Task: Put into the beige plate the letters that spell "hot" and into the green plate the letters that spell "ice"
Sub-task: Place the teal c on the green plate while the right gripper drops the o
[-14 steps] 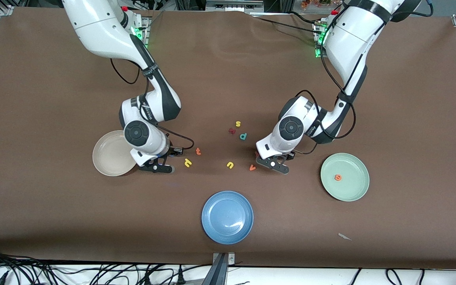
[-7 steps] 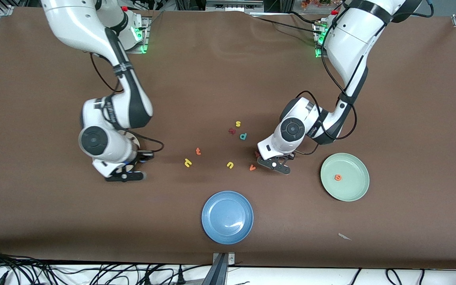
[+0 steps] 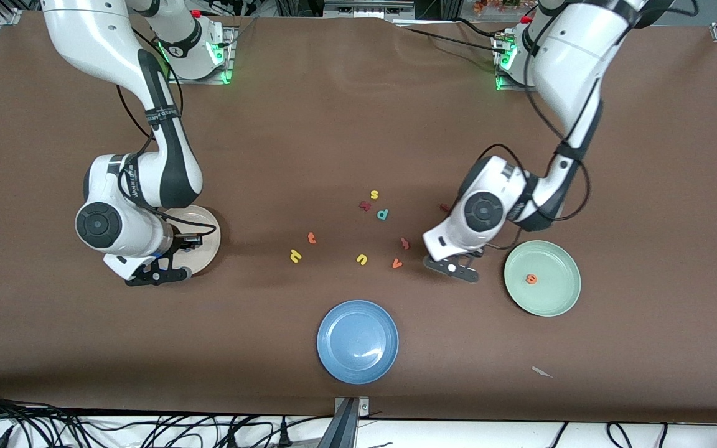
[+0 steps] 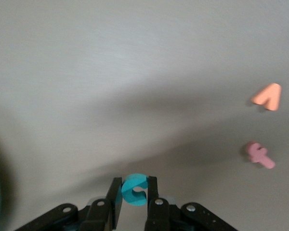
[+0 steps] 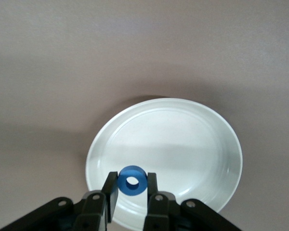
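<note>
- Brown cloth covers the table [image 3: 346,112], and three plates and a scatter of small foam letters lie on it.
- The beige plate [image 3: 206,224] lies toward the right arm's end of the table; the right wrist view shows it bare inside.
- The right gripper [image 5: 131,199] hangs over the beige plate's rim, its fingers clenched on the blue o [image 5: 131,181].
- The orange t [image 3: 312,237] and the yellow h [image 3: 295,255] lie on the cloth between the beige plate and the loose letters at mid-table, the h nearer to the front camera.
- The green plate [image 3: 557,298] lies toward the left arm's end of the table, well apart from the beige plate, with the orange e [image 3: 531,279] in it.
- The left gripper [image 4: 134,204] is up over the cloth beside the green plate, on the beige plate's side of it, grasping the teal c [image 4: 134,189].
- A dark red letter [image 3: 404,242] and the orange v [image 3: 397,264] lie near that gripper, toward the beige plate.
- The yellow u [image 3: 361,259], teal p [image 3: 383,214], yellow s [image 3: 374,195] and another dark red piece [image 3: 365,205] lie at mid-table.
- The blue plate [image 3: 357,341] sits nearer to the front camera than the beige plate.
</note>
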`<state>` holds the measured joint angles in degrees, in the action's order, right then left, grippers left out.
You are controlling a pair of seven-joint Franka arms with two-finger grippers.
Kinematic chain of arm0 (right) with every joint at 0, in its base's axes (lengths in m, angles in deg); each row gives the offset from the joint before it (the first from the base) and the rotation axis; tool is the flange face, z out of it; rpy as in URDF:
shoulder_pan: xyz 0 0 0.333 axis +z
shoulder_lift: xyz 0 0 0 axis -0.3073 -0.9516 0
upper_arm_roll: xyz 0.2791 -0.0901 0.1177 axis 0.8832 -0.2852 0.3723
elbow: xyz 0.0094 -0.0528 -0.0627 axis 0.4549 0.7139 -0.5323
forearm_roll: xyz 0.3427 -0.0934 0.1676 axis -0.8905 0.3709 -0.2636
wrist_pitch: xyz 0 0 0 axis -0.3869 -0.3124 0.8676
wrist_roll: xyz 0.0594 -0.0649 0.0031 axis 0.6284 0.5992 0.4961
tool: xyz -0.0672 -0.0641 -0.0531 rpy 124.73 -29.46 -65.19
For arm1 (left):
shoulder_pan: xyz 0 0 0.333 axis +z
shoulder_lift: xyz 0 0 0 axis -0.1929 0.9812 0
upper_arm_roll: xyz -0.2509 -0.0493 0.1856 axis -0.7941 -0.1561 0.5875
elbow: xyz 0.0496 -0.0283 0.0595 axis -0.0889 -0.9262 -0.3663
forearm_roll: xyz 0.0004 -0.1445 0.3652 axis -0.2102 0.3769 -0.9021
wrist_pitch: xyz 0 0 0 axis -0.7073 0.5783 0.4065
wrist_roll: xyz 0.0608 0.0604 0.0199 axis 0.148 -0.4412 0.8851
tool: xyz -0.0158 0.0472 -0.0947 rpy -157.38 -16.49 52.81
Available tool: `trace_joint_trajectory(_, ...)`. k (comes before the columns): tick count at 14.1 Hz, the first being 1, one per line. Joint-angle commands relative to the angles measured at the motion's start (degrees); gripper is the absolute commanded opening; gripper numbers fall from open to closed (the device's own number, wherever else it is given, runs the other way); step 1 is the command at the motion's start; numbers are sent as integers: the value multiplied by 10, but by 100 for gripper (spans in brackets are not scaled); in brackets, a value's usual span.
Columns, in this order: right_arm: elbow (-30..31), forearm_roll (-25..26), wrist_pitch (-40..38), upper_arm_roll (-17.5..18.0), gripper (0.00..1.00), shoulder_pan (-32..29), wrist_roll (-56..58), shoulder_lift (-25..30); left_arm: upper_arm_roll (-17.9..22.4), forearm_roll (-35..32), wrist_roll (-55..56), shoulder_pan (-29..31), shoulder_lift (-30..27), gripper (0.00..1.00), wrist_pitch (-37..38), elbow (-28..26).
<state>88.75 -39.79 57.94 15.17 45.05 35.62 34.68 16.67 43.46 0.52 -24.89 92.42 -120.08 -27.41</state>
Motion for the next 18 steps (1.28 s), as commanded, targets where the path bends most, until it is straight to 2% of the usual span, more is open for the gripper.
trace_joint_trajectory(1,84,-11,69,-1,17,4,23,40,-1,3,-55,58,-38,0,27,-10)
trace_joint_trajectory(2,101,-11,88,-1,18,4,23,44,-1,3,-82,78,-39,0,28,-11)
trace_joint_trajectory(3,112,-11,98,-1,23,4,26,46,-1,3,-110,90,-39,1,28,-11)
trace_joint_trajectory(4,115,-14,103,-1,36,4,26,45,2,3,-125,101,-37,4,28,-14)
trace_joint_trajectory(5,115,-19,102,-1,83,4,26,43,5,2,-137,118,-35,11,28,-14)
trace_joint_trajectory(6,112,-23,101,-1,100,4,26,43,4,2,-156,134,-34,15,28,-14)
trace_joint_trajectory(8,103,-31,96,1,100,4,23,46,4,2,-166,140,-23,99,28,-22)
trace_joint_trajectory(11,75,-90,83,16,100,15,-12,41,0,4,-159,133,-30,100,55,-19)
trace_joint_trajectory(15,18,-93,86,18,100,59,-136,-4,-51,5,-95,127,-53,100,87,-38)
trace_joint_trajectory(18,-30,-94,86,18,100,90,-223,-41,-101,5,42,126,-78,100,82,-75)
